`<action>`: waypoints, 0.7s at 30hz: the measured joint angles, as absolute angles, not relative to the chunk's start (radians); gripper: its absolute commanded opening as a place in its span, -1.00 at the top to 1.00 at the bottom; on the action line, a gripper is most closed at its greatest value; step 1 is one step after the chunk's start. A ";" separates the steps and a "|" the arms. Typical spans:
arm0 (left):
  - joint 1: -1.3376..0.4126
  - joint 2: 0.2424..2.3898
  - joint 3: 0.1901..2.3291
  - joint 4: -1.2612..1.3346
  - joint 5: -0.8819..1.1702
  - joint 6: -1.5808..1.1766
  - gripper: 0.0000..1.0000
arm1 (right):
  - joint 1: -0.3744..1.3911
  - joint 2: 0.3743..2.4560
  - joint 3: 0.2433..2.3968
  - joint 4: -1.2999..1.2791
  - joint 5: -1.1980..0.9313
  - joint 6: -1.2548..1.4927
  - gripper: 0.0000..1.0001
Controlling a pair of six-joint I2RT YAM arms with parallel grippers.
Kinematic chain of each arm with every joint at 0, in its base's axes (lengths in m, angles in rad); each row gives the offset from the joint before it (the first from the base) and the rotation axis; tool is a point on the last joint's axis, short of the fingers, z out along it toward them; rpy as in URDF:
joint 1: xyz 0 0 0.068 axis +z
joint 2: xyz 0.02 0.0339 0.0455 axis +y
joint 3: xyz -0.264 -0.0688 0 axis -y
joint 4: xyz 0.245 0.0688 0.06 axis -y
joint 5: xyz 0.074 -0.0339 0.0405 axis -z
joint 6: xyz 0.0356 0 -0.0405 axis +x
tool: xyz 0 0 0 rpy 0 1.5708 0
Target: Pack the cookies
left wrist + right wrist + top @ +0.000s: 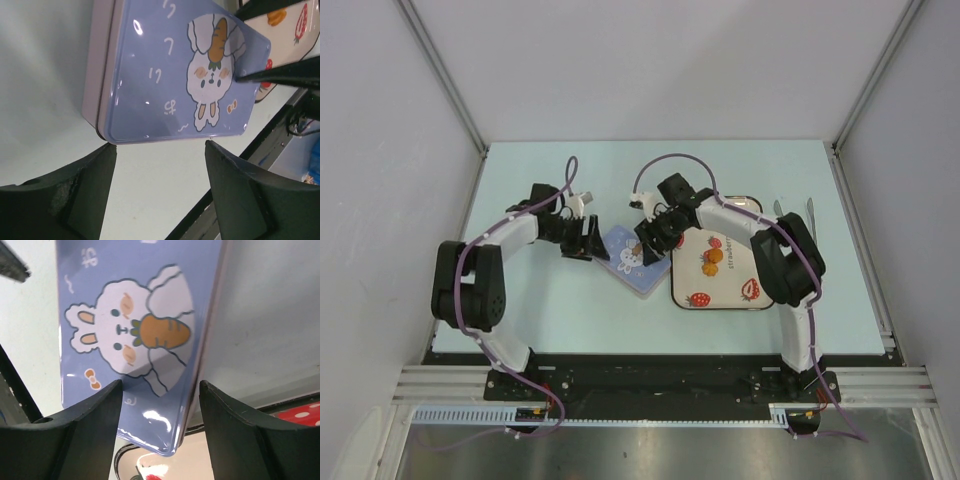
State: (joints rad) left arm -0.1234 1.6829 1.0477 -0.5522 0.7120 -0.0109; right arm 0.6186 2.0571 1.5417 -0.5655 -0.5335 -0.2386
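Note:
A tin [632,262] with a blue bunny lid lies closed on the table between my grippers. Two orange cookies [713,260] sit on the strawberry-print tray [730,295] just right of it; one shows in the left wrist view [276,17]. The black and green cookies are not in view. My left gripper [592,240] is open at the tin's left edge, its tips just short of the lid [175,75]. My right gripper [655,240] is open, its jaws on either side of the lid's corner [170,435] above the tray's edge [160,467].
Two thin silver utensils [794,212] lie at the back right beside the tray. The table's rails and grey walls close in the sides. The right arm's links reach over the tray's back half.

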 measured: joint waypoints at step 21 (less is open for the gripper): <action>-0.178 1.835 1.172 -0.432 0.614 -0.110 -0.53 | 0.679 1.993 1.481 -0.636 -0.504 -0.290 -0.31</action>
